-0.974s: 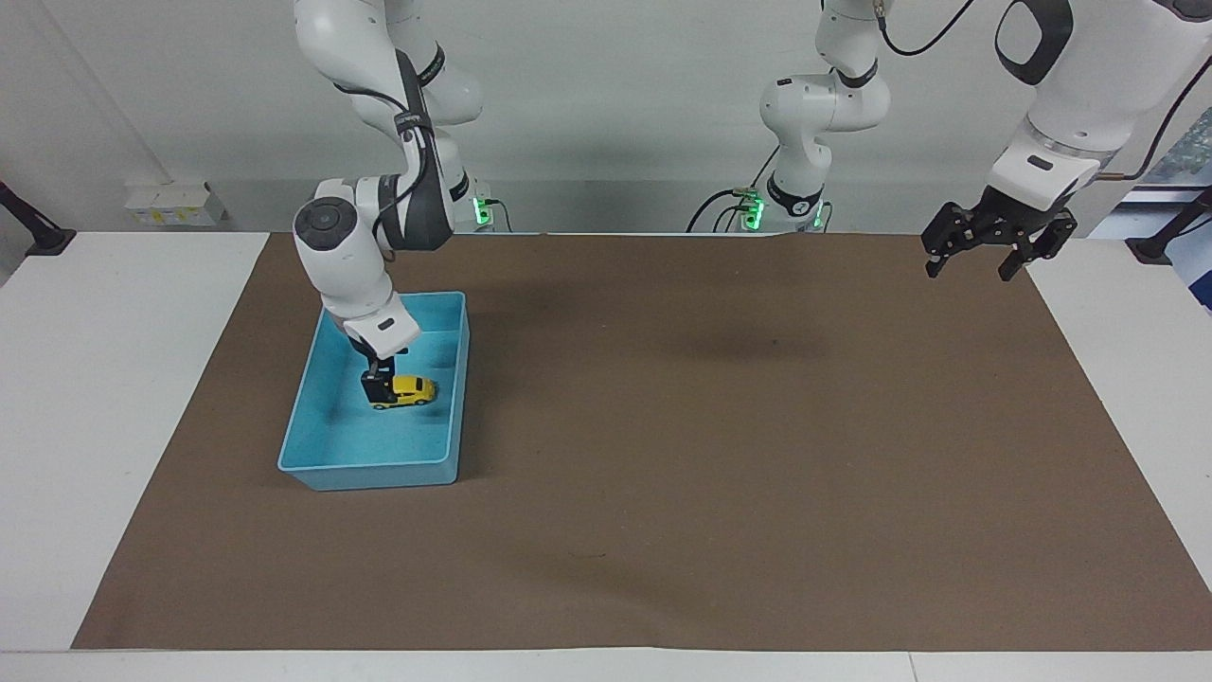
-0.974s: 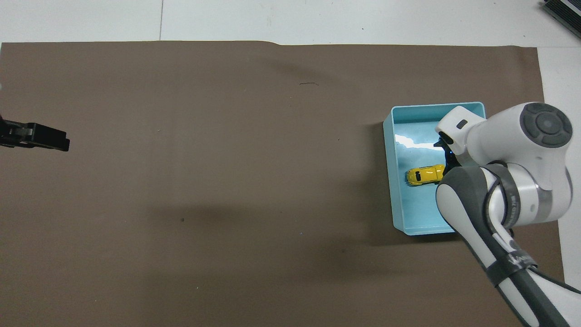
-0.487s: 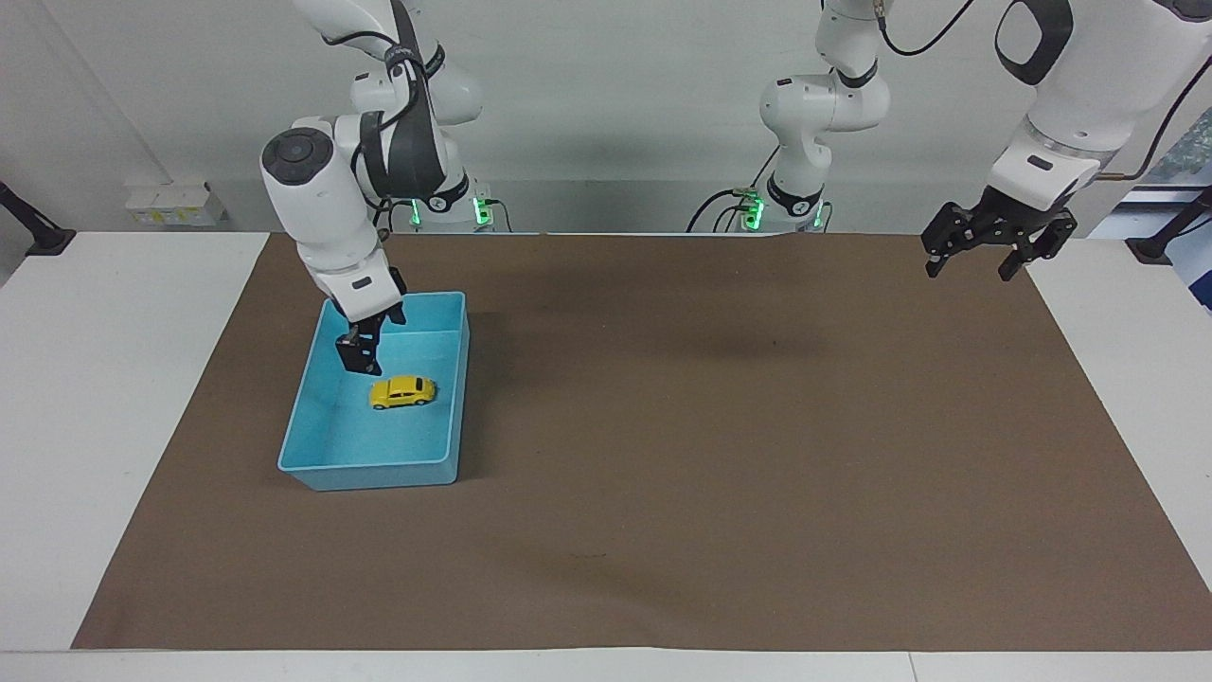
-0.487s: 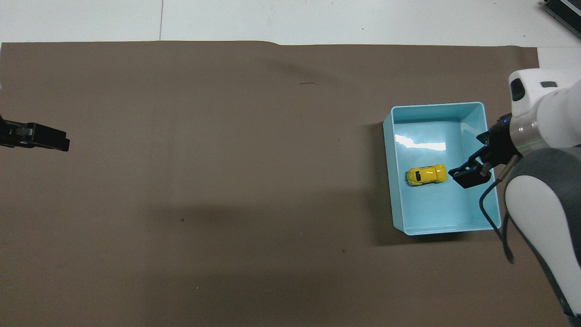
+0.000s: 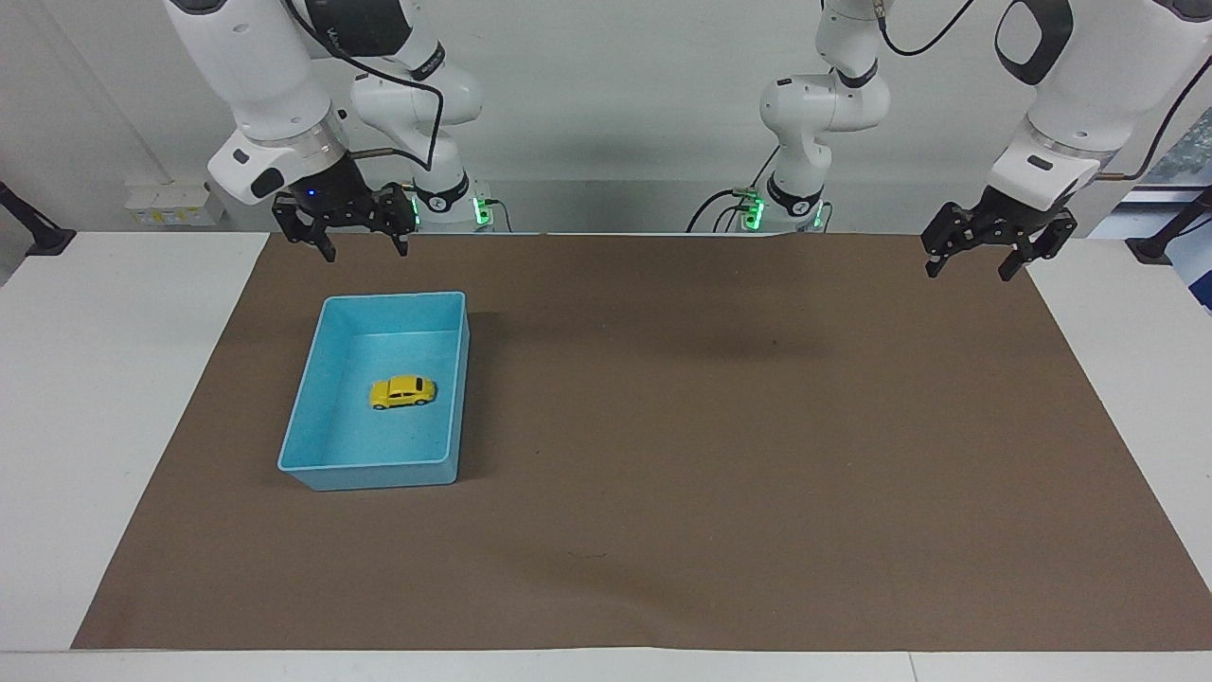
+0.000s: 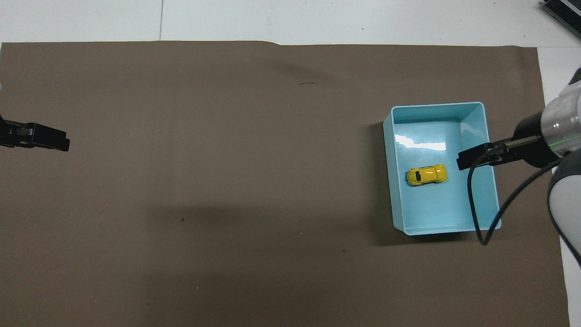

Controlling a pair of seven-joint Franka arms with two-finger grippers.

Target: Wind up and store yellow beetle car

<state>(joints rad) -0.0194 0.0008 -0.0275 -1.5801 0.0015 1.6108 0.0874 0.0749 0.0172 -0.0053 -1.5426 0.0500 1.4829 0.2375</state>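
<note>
Since a second ago your right gripper (image 5: 361,242) has climbed out of the bin (image 5: 294,445); you now see it raised above the bin at the right arm's end of the table. Its fingers stand apart and hold nothing. From overhead, one dark fingertip of it pokes in over the bin's wall (image 6: 472,156).

Your car has not shifted. It sits on its wheels on the bin floor, roughly in the middle, lying crosswise to the bin's long sides and clear of all four walls. Nothing touches it.

Your bin rests on the mat toward the right arm's end, its long sides running away from the robots.

Your left gripper (image 5: 975,256) waits as before, up over the mat at the left arm's end of the table, fingers spread wide and empty.
</note>
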